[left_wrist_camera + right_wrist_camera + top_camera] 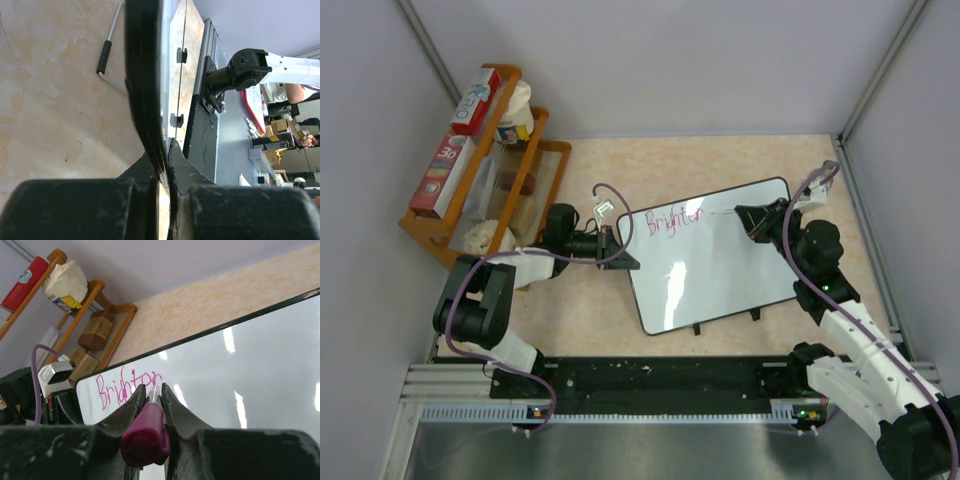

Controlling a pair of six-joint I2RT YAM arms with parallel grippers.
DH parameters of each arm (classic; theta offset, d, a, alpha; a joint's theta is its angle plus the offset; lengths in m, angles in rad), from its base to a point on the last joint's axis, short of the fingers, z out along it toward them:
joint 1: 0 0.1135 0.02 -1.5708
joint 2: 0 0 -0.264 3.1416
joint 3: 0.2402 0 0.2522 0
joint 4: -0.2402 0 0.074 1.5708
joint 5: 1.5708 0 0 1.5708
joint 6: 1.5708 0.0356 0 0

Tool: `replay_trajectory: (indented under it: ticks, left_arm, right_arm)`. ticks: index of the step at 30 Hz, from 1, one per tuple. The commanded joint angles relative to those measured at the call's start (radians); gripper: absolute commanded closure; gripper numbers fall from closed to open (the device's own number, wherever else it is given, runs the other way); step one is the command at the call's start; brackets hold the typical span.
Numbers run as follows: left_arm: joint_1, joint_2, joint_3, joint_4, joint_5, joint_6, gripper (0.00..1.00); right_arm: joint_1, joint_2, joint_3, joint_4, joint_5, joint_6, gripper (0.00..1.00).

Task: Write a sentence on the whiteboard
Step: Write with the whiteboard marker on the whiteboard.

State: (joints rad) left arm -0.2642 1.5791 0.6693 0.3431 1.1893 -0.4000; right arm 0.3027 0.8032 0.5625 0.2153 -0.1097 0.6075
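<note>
The whiteboard (720,265) lies tilted on the table, with its black feet on the near edge. The sentence (661,220) is pink and reads "Brighter" in the board's upper left corner; it also shows in the right wrist view (117,387). My left gripper (620,248) is shut on the board's left edge, and in the left wrist view (167,155) the black frame (145,75) runs between the jaws. My right gripper (748,220) is shut on a magenta marker (147,432). It sits over the board's upper middle, the tip pointing at the end of the word, whose last letters show clear of the fingers.
A wooden rack (490,190) with boxes and bags stands at the back left, close to my left arm. Grey walls close in the table on three sides. A metal rail (650,395) runs along the near edge. A wire handle (107,55) lies beside the board's frame.
</note>
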Motion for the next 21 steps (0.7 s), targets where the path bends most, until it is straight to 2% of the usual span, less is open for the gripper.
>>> replay_trajectory:
  ticks: [1, 21]
  left_arm:
    - [-0.027, 0.001, -0.043, 0.000, -0.105, 0.204, 1.00]
    - [-0.027, -0.001, -0.050, 0.016, -0.108, 0.197, 1.00]
  right_arm:
    - [-0.010, -0.002, 0.005, 0.021, -0.021, 0.008, 1.00]
    - [-0.010, -0.016, 0.004, 0.018, -0.039, -0.002, 1.00]
